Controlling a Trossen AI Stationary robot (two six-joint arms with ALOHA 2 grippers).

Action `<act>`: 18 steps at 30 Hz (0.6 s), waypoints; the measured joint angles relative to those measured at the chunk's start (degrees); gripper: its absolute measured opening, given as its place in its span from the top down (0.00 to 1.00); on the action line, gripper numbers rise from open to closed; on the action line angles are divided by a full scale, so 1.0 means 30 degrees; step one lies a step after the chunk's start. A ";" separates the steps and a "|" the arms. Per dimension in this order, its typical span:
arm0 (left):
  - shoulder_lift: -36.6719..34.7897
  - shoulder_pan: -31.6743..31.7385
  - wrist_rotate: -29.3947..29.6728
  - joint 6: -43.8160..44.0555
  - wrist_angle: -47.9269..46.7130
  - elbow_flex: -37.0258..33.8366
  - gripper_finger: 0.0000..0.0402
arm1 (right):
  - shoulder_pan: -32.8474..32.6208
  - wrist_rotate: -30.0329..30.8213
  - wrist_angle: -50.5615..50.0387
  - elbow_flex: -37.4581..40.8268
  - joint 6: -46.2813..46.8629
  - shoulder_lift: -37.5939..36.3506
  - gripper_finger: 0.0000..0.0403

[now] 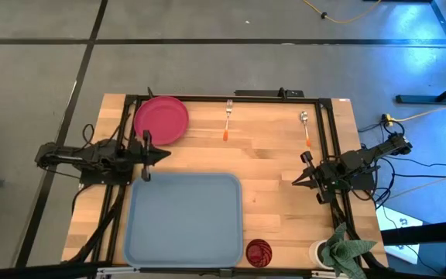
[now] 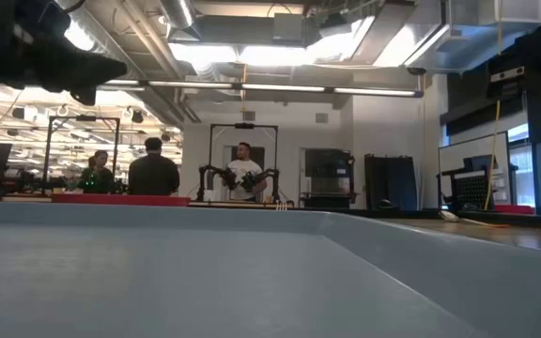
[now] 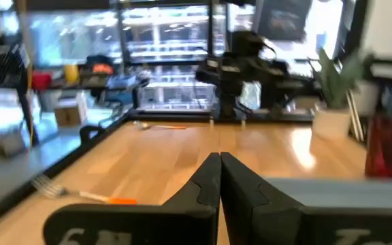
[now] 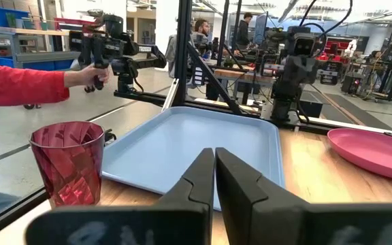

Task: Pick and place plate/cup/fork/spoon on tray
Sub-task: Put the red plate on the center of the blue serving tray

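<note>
The blue-grey tray (image 1: pixel 183 218) lies flat at the table's near middle. The pink-red plate (image 1: pixel 161 119) lies at the far left. The fork (image 1: pixel 228 120) lies at the far middle and the spoon (image 1: pixel 306 128) at the far right, both flat. The dark red cup (image 1: pixel 259 253) stands upright near the front edge, right of the tray. My left gripper (image 1: pixel 166 154) is shut and empty, between the plate and the tray. My right gripper (image 1: pixel 295 178) is shut and empty, right of the tray; it also shows in its wrist view (image 4: pixel 214 155).
A white cup (image 1: pixel 320 253) and a green plant (image 1: pixel 348 252) stand at the near right corner. Dark frame rails run along the table's left, right and far sides. People stand in the room beyond the table; a red-sleeved arm (image 4: pixel 19 83) shows past the tray.
</note>
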State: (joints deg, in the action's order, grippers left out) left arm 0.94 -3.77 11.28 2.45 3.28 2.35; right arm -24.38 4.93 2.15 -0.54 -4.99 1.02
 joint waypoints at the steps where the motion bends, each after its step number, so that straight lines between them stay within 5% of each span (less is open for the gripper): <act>1: 0.0093 0.0000 0.0024 0.0536 -0.0395 0.0290 1.00 | -0.0004 0.0000 -0.0004 0.0003 -0.0004 -0.0003 0.95; 8: 0.1957 -0.0007 0.0901 0.2321 -0.3973 0.3655 1.00 | 0.0000 -0.0006 0.0000 0.0007 -0.0007 -0.0001 0.95; 18: 0.8580 0.0000 0.3016 0.7538 -0.9659 0.9686 1.00 | 0.0000 -0.0001 0.0000 0.0001 -0.0001 0.0000 0.95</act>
State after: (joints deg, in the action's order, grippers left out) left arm 26.69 -3.77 20.33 25.07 -25.70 31.40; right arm -24.38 4.93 2.15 -0.53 -5.00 1.02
